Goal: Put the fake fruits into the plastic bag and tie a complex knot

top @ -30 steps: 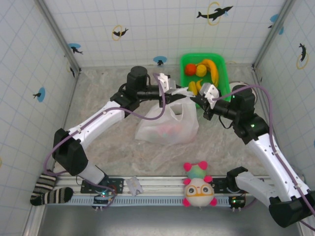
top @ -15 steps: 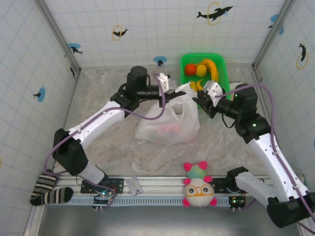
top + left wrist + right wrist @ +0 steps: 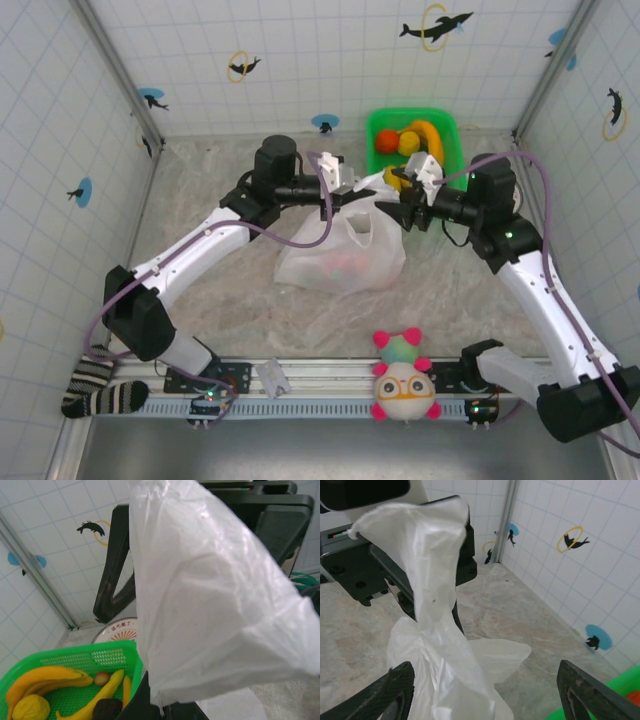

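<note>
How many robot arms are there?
2. The left arm reaches in from the near left, the left gripper shut on a handle of the plastic bag. The right arm comes from the near right, the right gripper open around that handle.

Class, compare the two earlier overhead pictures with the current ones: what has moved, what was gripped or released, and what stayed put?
The right gripper stayed near the raised handle of the plastic bag. Its jaws opened, and the handle now hangs between them. The left gripper has shut on that handle. The bag, the basket's fruits and the plush toy have not moved.
</note>
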